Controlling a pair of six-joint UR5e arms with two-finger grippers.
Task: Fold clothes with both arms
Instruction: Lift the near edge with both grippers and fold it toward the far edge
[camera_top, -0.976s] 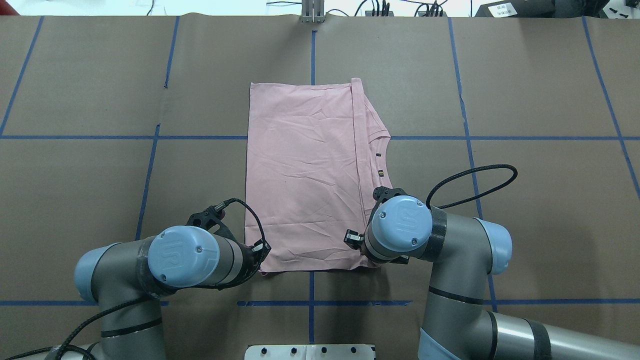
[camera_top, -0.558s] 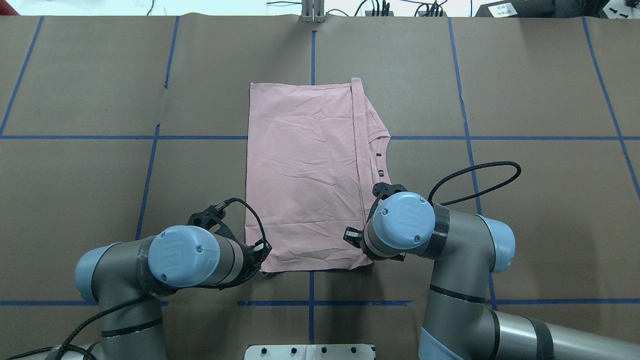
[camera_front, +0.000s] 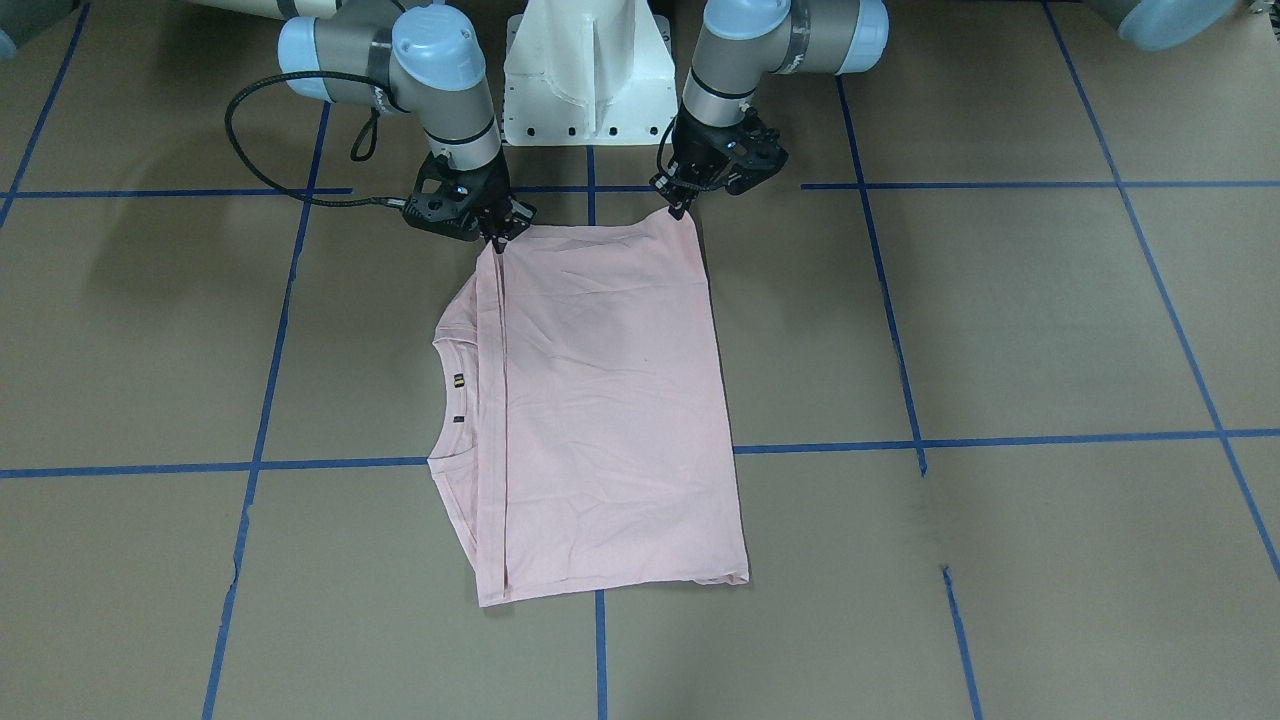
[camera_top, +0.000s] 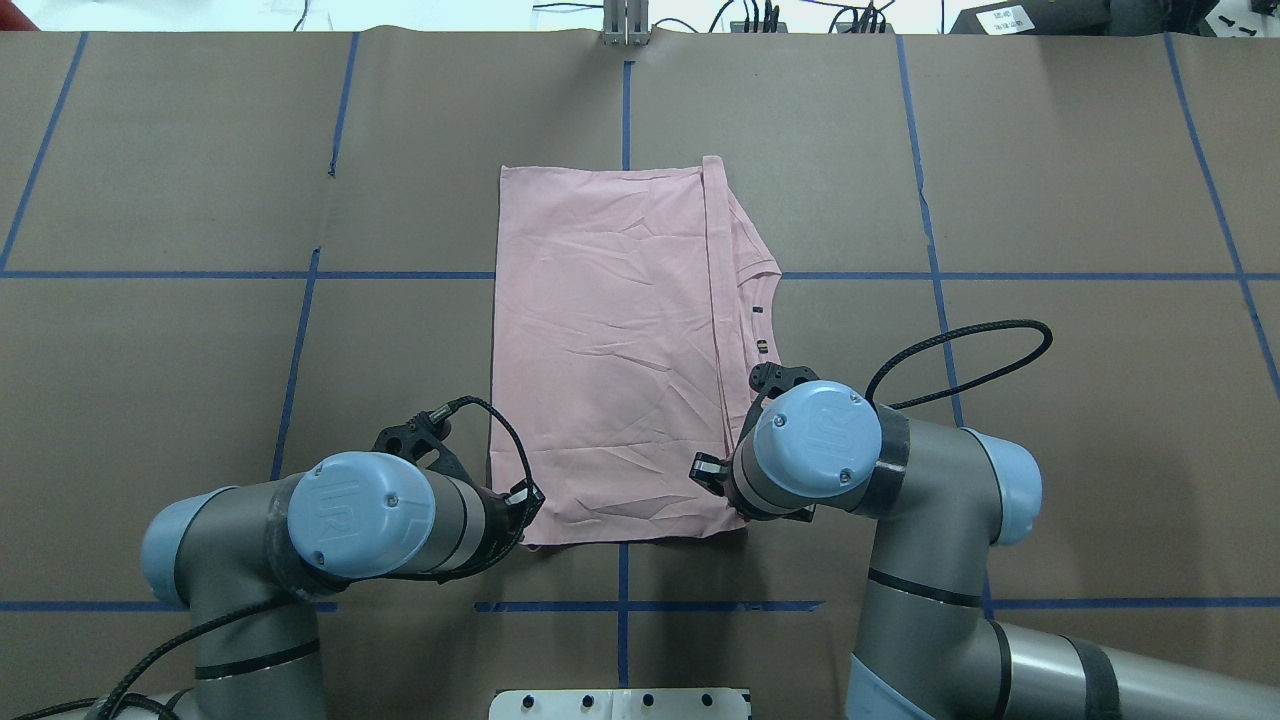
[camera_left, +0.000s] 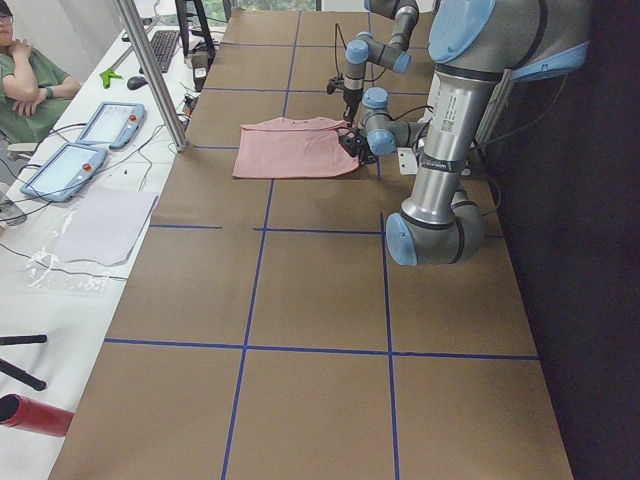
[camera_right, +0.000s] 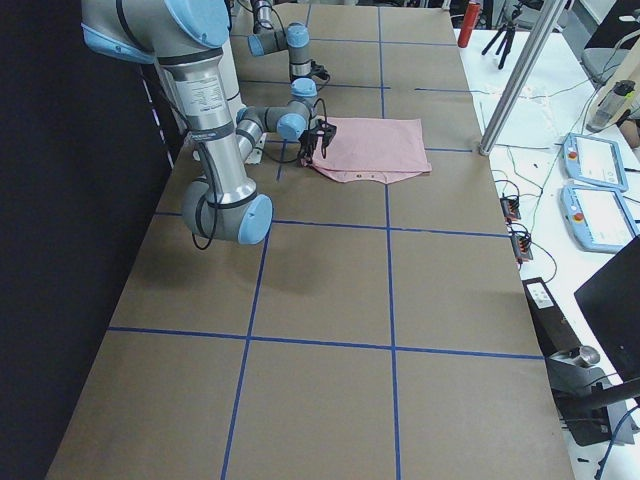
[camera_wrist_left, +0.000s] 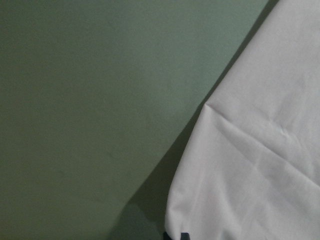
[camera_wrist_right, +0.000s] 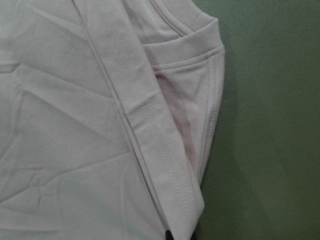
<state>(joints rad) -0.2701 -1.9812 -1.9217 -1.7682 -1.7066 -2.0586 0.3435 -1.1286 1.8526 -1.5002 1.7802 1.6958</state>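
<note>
T-shirt (camera_front: 610, 400), robot-side corners pinched in jaws

I see shirt (camera_top: 600, 350) pale pink, plain, w/ small blk-yellow tag (camera_front: 458, 380). Table (camera_top: 1080, 150) brown, blue tape grid (camera_top: 1000, 275). L arm (camera_top: 240, 540), R arm (camera_top: 930, 470) silver-grey, lt-blue caps. L gripper (camera_front: 682, 208), R gripper (camera_front: 498, 235), cable (camera_top: 960, 345) blk. Base (camera_front: 590, 70) white.
</note>
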